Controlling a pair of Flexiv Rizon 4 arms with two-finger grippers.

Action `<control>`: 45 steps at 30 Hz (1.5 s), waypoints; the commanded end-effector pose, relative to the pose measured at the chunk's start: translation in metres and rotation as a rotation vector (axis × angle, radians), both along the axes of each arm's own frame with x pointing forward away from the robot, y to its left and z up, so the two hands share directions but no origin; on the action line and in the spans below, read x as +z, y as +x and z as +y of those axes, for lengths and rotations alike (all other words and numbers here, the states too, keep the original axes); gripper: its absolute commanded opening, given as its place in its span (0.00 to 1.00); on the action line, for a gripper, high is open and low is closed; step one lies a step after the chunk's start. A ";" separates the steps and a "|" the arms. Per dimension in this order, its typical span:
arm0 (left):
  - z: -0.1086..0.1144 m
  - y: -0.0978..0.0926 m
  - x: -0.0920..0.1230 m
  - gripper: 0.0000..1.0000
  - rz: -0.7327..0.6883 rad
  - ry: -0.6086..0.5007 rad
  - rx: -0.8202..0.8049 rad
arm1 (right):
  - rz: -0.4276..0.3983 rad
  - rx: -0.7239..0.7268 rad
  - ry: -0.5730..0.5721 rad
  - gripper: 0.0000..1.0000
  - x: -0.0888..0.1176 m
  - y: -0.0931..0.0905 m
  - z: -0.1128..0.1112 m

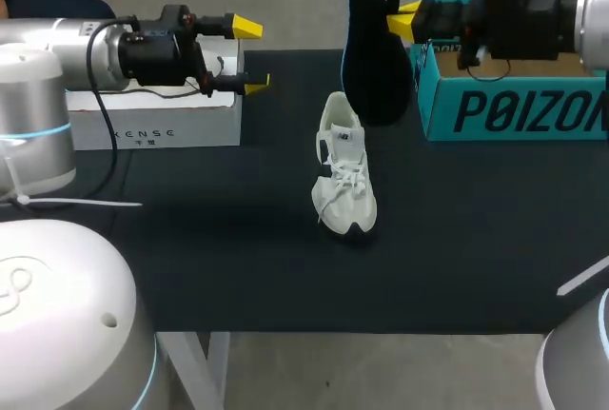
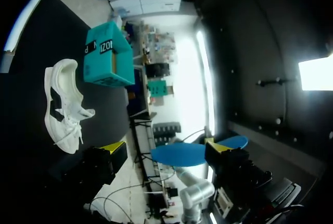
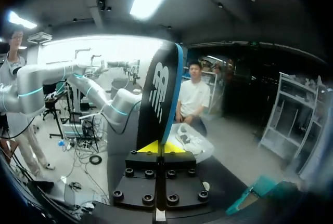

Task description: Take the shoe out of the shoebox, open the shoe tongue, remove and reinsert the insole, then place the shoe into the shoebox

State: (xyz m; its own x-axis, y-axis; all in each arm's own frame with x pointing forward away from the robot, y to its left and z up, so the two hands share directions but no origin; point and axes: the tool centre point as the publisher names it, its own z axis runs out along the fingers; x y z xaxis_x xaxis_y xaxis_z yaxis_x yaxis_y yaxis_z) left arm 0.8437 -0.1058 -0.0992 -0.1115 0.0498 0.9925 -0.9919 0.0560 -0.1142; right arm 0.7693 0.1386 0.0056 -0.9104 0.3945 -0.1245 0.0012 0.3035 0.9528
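Observation:
A white shoe [image 1: 344,167] stands upright on the black table mat [image 1: 238,258], toe toward the front, laces loose. Above and behind its heel hangs the dark insole [image 1: 371,39] with a blue edge, held upright in the air. My right gripper [image 1: 404,15] is shut on the insole's edge; in the right wrist view the insole [image 3: 161,94] rises from between the closed yellow tips [image 3: 158,147], with the shoe [image 3: 190,138] beyond. My left gripper [image 1: 252,54] hovers at the back left, open and empty. Past its fingers lie the shoe [image 2: 62,104] and the insole [image 2: 187,154].
The teal shoebox [image 1: 514,96] stands at the back right, under my right arm, and shows in the left wrist view too [image 2: 106,55]. A white box [image 1: 152,120] sits at the back left beneath my left arm. The table's front edge runs well below the shoe.

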 end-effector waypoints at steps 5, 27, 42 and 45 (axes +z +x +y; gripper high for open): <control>-0.001 0.000 0.000 1.00 0.000 0.003 0.000 | -0.163 0.132 0.029 0.00 -0.007 0.011 0.003; -0.001 0.000 0.000 1.00 0.000 0.003 0.000 | -1.000 0.472 0.089 0.00 0.006 0.043 0.026; -0.001 0.000 0.000 1.00 0.000 0.003 0.000 | -1.000 0.472 0.089 0.00 0.006 0.043 0.026; -0.001 0.000 0.000 1.00 0.000 0.003 0.000 | -1.000 0.472 0.089 0.00 0.006 0.043 0.026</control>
